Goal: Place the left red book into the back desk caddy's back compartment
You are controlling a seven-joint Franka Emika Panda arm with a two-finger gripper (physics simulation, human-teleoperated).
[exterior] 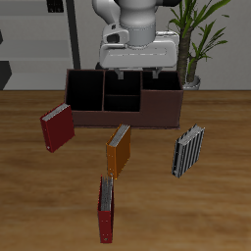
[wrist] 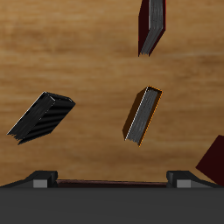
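The robot's arm point(exterior: 137, 15) is glossy white with rounded, bulbous segments and a darker grey seam at the joint. Below sits a wide, flat white hand block with two short light-grey fingers point(exterior: 155, 71). In the wrist view, the claw point(wrist: 112, 181) shows as dark charcoal-grey, with two small grey pads on a black bar.

End effector point(exterior: 135, 73) hangs high at the back, pointing straight down. Both fingers point(exterior: 118, 73) are spread wide apart, nothing between them. White wrist housing level.

left red book point(exterior: 106, 209) upright, caddy point(exterior: 127, 119) close behind
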